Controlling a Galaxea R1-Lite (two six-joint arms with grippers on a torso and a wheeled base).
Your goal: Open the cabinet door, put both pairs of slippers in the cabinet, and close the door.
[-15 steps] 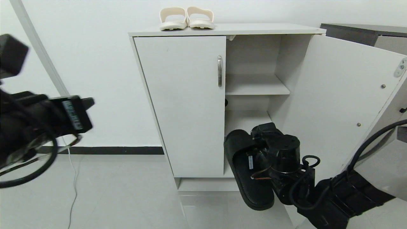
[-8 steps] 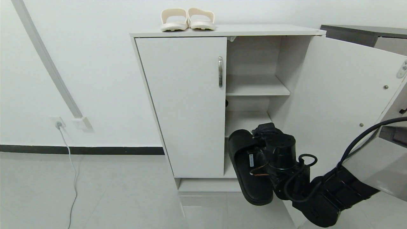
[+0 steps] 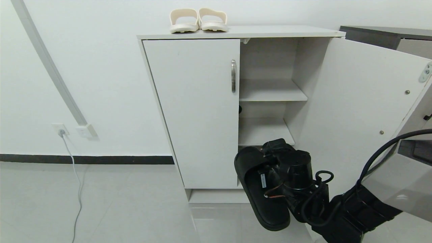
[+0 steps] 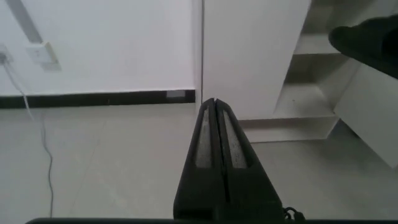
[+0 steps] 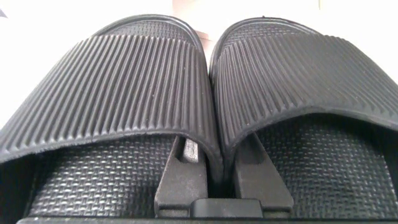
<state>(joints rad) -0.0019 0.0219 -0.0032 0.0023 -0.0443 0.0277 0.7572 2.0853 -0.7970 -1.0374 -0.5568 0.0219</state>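
My right gripper (image 5: 216,180) is clamped on the black slippers (image 5: 143,81). One flat finger (image 5: 182,177) runs under each strap, and the two pinch the adjoining strap edges together. The straps are ribbed rubber in fine parallel ridges, arched over footbeds with a small pebbled grid.

From the head view the pair (image 3: 261,195) is held roughly flat, pressed side by side, with a strap and footbed showing. It sits just in front of the cabinet's lowest opening and not yet inside.

My left gripper (image 4: 214,134) is closed on nothing. Its two long grey-padded fingers meet in a narrow wedge over the glossy floor tiles (image 3: 118,202).

The cabinet (image 3: 195,111) is plain white laminate board with square edges. Its left door is shut, with a slim metal bar handle (image 3: 233,76). The right door (image 3: 354,101) is swung wide, showing two flat shelves. The cream slippers (image 3: 198,20), smooth and thick-soled, sit together on the cabinet top.
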